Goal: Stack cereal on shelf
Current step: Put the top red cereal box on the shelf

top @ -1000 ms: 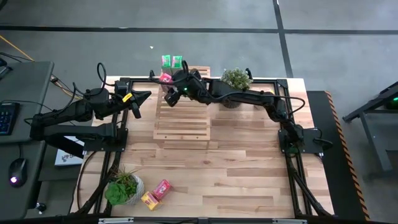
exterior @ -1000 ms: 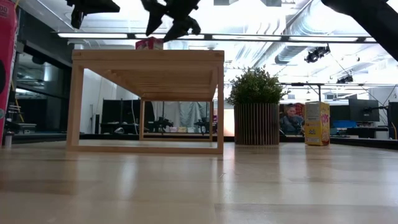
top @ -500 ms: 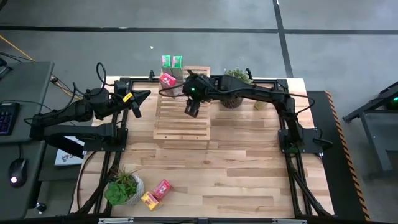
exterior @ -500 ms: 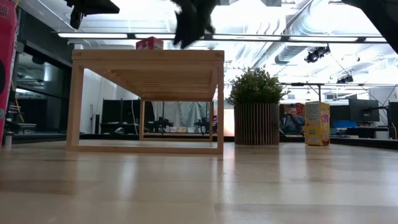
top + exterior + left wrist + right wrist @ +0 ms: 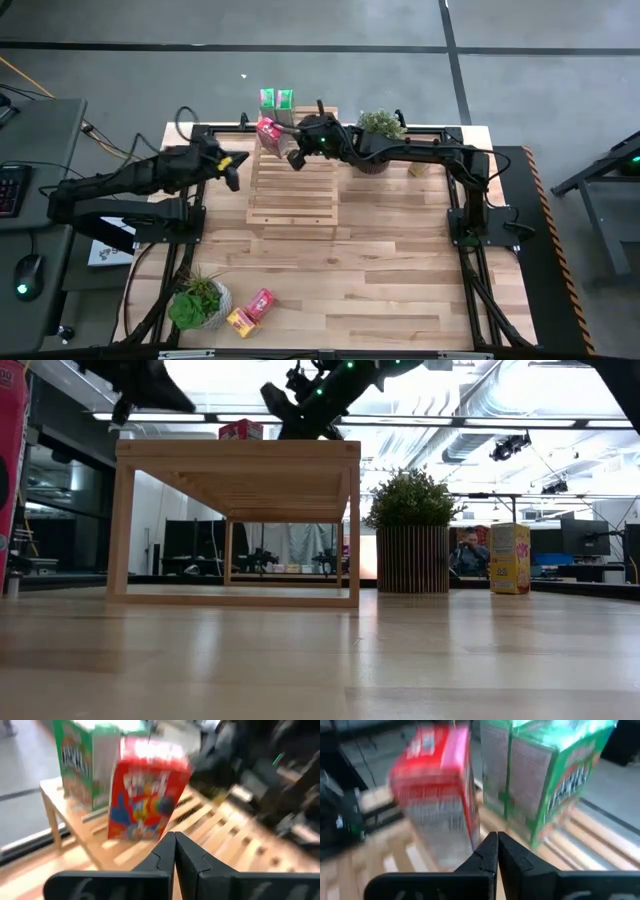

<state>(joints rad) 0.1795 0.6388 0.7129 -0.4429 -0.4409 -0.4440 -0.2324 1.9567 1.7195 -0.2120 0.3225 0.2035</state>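
The shelf (image 5: 293,188) stands at the table's far middle. Two green cereal boxes (image 5: 277,97) stand upright at its far left corner, and a red cereal box (image 5: 268,130) stands just in front of them, also seen in the low view (image 5: 240,429). My right gripper (image 5: 293,153) is shut above the shelf top, its tips right beside the red box (image 5: 437,780). My left gripper (image 5: 232,176) is shut and empty at the shelf's left edge, pointing at the red box (image 5: 145,795) from a short way off. My right gripper's shut fingertips (image 5: 492,842) stand at the red box's lower corner (image 5: 470,832), coming from the table's right, slanting down. Whether they touch the box I cannot tell. The box stands upright on the slats.
A potted plant (image 5: 380,130) stands right of the shelf, under my right arm, with a yellow box (image 5: 510,558) to the right of it. Another plant (image 5: 198,303) sits at the near left corner, with a red-pink box (image 5: 261,303) and a yellow box (image 5: 240,322) lying beside it.
My right gripper has shut. It swung from beside the red box out over the shelf's middle and came back toward the box. My left arm has reached toward the table's right, bringing its shut gripper closer to the shelf's left edge.
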